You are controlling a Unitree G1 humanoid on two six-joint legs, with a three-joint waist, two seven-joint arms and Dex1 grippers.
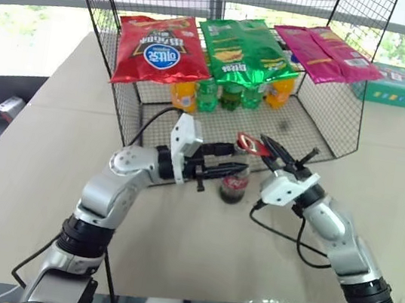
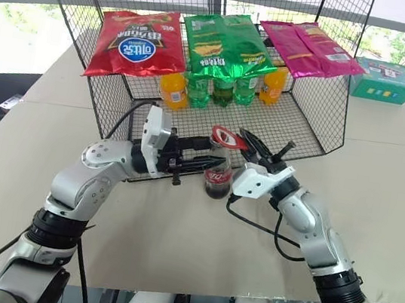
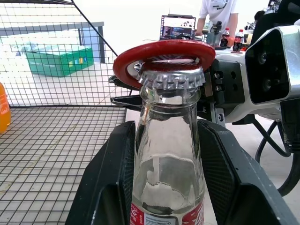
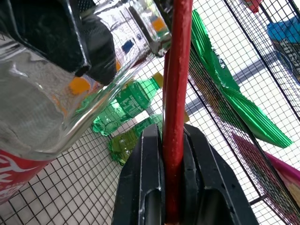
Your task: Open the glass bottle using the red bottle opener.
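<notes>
Your left tool (image 3: 168,187) has its two black fingers closed against the neck of the glass bottle (image 1: 233,185), which stands upright on the tabletop (image 1: 46,174) just before the wire rack (image 1: 320,131). Your right tool (image 4: 164,154) is clamped tight on the red bottle opener (image 3: 164,51); its ring head sits over the metal cap (image 3: 171,78). Beyond, chip bags (image 1: 237,50) lie across the rack above soda bottles (image 1: 230,95).

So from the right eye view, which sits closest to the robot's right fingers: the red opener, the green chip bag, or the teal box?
1. The red bottle opener, clamped in the right fingers.
2. The green chip bag, hanging on the wire cage behind.
3. The teal box, far back on the right.
</notes>
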